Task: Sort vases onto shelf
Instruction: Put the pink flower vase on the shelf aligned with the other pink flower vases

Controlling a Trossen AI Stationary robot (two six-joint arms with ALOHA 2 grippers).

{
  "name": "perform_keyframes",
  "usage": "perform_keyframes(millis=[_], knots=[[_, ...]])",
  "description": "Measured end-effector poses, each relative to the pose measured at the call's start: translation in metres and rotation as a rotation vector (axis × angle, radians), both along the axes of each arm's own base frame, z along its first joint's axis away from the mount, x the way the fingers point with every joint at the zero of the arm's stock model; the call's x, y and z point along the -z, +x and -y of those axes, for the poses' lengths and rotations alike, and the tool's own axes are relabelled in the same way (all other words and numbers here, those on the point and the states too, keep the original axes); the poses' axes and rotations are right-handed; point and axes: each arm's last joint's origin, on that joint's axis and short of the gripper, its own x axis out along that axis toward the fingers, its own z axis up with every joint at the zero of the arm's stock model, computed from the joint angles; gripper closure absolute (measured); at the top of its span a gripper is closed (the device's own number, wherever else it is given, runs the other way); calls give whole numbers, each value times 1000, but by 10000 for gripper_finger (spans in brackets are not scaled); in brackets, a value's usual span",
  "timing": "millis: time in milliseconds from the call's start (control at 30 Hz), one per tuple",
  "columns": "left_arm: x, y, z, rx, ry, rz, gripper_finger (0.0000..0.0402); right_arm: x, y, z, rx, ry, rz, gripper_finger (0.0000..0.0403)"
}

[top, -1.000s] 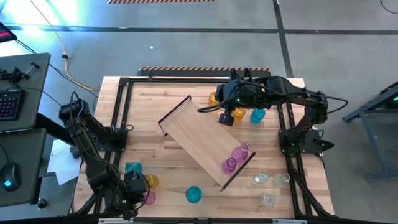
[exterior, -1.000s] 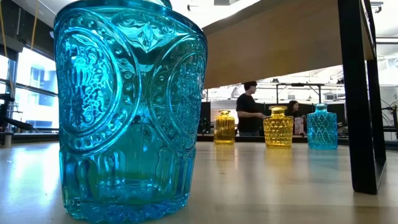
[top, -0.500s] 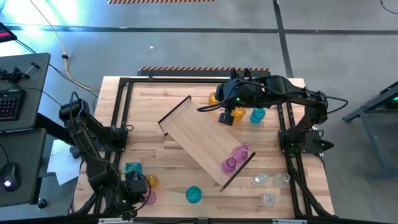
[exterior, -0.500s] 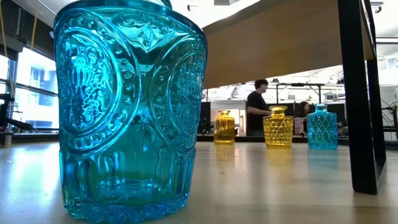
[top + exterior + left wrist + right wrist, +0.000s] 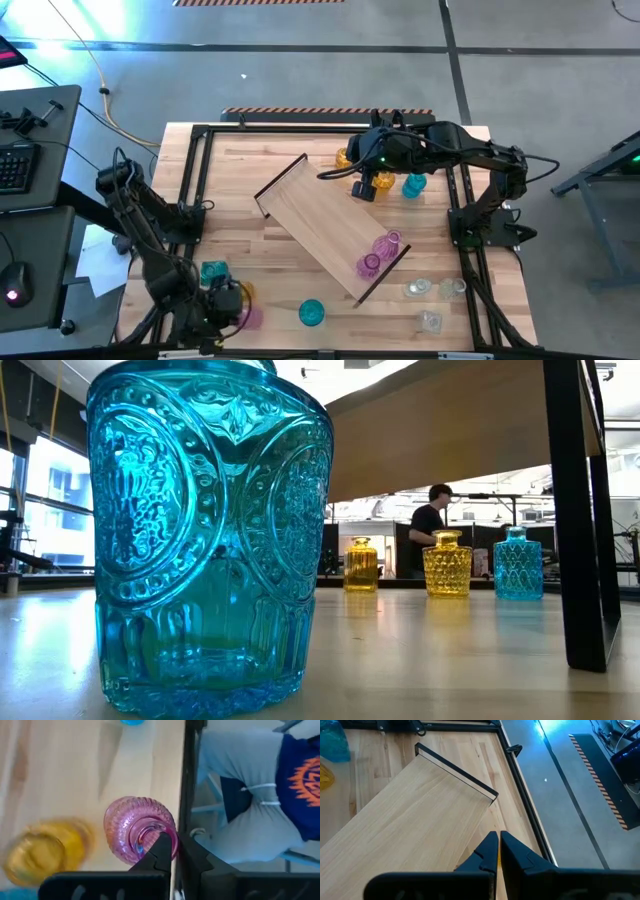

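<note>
My left gripper [image 5: 232, 303] is at the table's near left corner, shut on a pink ribbed vase [image 5: 139, 827], which also shows in the high view [image 5: 251, 317]. A yellow vase [image 5: 243, 291] and a teal vase [image 5: 213, 271] stand close by, and another teal vase [image 5: 312, 313] stands farther right. The shelf [image 5: 330, 230] lies slantwise on the table with two pink vases [image 5: 379, 254] on its near right end. My right gripper [image 5: 370, 186] hangs shut over the shelf's far side [image 5: 420, 805] and touches nothing. My left gripper pinches the rim of the pink vase's neck [image 5: 172, 836] between its two fingers; one finger [image 5: 159, 854] seems to sit inside the mouth and the other outside. The fingers come slanting down from above. Whether the vase's base still touches the table, I cannot tell.
Two yellow vases [image 5: 345, 158], [image 5: 383, 182] and a teal one [image 5: 413, 186] stand at the far right by my right gripper. Three clear vases [image 5: 431, 300] stand at the near right. A black frame rail [image 5: 188, 780] runs along the near edge; a person [image 5: 260, 795] sits beyond it.
My left gripper has shut on the pink vase's rim, rolled a little, risen slightly and moved toward the table's right edge. The pink vase has shifted a little to the right with it. A person in the room behind has walked to the right.
</note>
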Motion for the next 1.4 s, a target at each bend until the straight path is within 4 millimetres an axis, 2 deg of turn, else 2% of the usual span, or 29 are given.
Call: perform_keyframes(millis=[500,700,967,1400], knots=[[-10,36,-19,92,-13,65,399,0,0,-4,-26,-11,-7,403],[-33,47,-23,135,10,135,399,1,-1,-4,-29,-15,-17,403],[-65,63,-39,158,107,235,399,2,-3,-4,-25,-24,-44,403],[-103,97,-80,208,244,381,399,7,-9,-3,-18,-23,-128,403]])
